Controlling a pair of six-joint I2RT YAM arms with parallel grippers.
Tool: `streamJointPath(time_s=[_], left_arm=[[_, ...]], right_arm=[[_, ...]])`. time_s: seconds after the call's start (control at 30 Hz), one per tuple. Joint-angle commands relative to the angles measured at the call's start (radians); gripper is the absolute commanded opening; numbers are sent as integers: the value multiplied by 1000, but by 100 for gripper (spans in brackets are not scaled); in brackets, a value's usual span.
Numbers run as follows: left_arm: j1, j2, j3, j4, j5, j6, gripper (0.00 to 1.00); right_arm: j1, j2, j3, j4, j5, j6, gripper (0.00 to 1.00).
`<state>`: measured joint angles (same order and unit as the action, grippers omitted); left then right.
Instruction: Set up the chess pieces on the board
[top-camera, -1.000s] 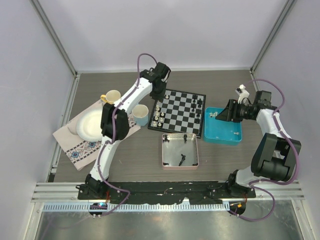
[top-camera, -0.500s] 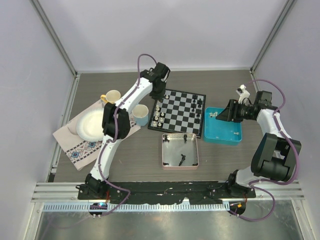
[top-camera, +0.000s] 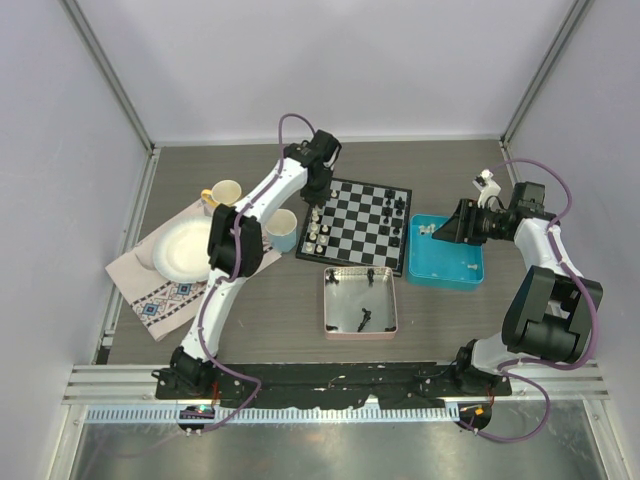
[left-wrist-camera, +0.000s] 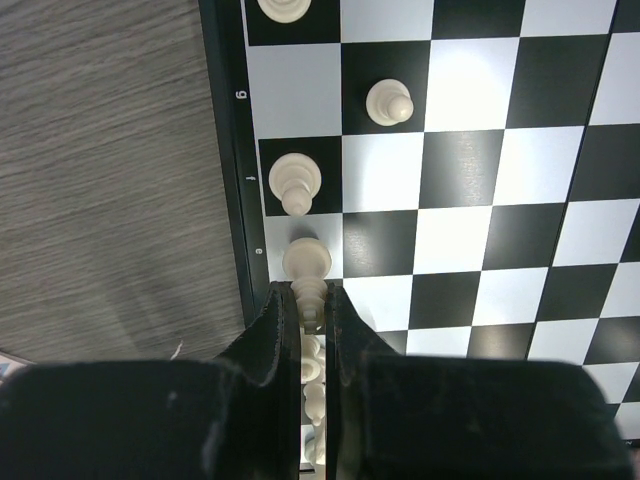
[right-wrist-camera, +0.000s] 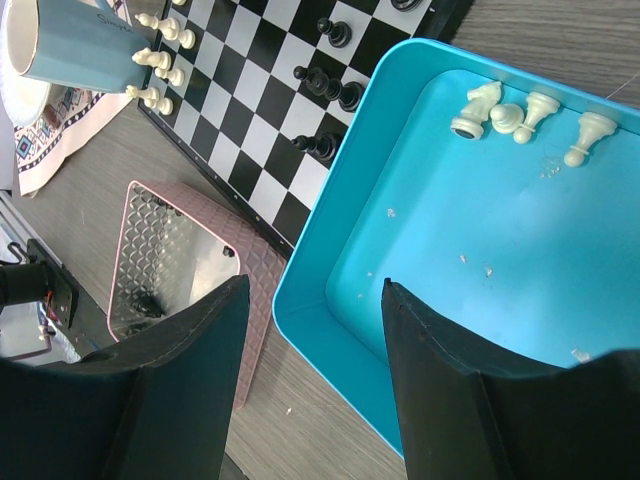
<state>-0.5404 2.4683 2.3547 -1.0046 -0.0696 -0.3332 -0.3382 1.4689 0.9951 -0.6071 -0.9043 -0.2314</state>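
Observation:
The board lies mid-table. Off-white chess pieces stand along its left side and black ones along its right. My left gripper hangs over the board's far-left edge. In the left wrist view the left gripper is shut on the top of an off-white piece. The base of that piece is over an edge square, and I cannot tell whether it touches. Three more off-white pieces stand beyond it. My right gripper is open and empty over the blue tray, where several off-white pieces lie.
A pink tray in front of the board holds a few black pieces. A blue cup stands tight against the board's left edge, with a yellow cup behind it. A white plate rests on a patterned cloth at the left.
The left arm has shifted slightly over the board's left edge with the piece in its grip. The right arm has not moved.

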Motion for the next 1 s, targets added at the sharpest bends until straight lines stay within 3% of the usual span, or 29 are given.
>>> streamJointPath(time_s=[0.0,0.97], left_arm=[[10,6,38,8,13,6,6],[11,18,46,11,17,2,27]], right_arm=[[-9,-2,40,9,-24,-16,61],[-24,-5,40,7,-35,-13,61]])
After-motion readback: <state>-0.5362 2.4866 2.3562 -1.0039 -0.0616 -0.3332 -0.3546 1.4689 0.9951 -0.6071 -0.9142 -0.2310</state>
